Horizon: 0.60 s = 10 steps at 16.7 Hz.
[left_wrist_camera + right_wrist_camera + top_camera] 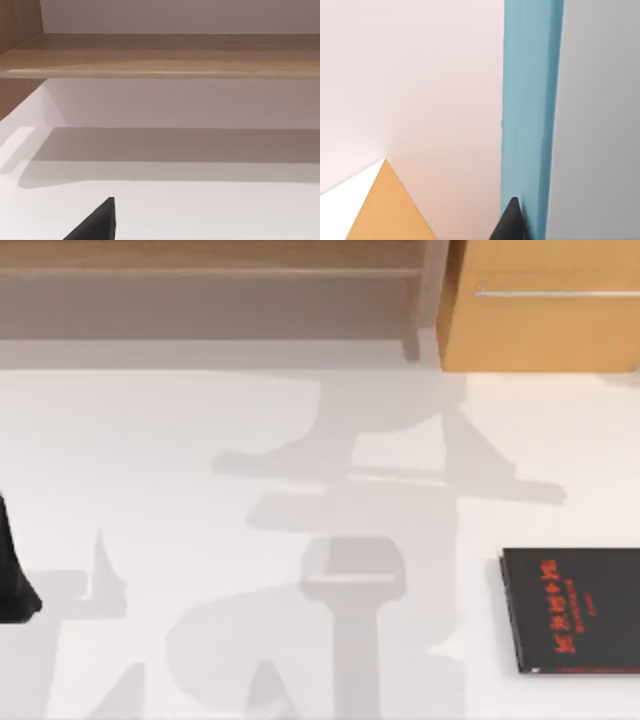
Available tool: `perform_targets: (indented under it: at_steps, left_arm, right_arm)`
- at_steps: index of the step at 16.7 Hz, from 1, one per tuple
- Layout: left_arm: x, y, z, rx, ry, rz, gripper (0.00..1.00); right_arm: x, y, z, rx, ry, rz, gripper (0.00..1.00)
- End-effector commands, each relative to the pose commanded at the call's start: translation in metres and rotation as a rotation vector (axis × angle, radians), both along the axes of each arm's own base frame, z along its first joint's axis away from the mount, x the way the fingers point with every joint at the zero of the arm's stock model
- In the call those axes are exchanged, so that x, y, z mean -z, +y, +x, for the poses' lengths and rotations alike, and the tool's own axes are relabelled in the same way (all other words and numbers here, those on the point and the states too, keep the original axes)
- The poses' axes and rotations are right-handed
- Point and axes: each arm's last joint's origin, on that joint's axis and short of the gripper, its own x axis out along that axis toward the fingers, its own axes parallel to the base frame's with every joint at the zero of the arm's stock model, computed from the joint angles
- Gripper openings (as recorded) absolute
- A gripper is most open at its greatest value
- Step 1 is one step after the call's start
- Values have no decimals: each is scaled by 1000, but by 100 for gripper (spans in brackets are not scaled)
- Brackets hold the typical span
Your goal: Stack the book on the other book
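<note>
Teal book up, not stacked yet

Right pincer [512, 222] looks clamped on the teal book [530, 100], though I can't tell for sure; black book [572, 608] waits bare on the desk's [200, 540] right. Left arm's parked.

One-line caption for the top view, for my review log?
Thin black book with red lettering lies flat at the white table's right edge; left arm parked at the left edge.
</note>
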Motion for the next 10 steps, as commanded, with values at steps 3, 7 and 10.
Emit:
perform_targets:
  at_steps: [3, 7, 10]
  left_arm:
    - [0, 0, 0, 0, 0, 0, 100]
    - [0, 0, 0, 0, 0, 0, 100]
    - [0, 0, 0, 0, 0, 0, 100]
  right_arm:
    - [-11, 60, -59, -28, -112, 319, 0]
    - [29, 123, -132, -121, -113, 758, 0]
    - [89, 154, -173, -149, 18, 1002, 0]
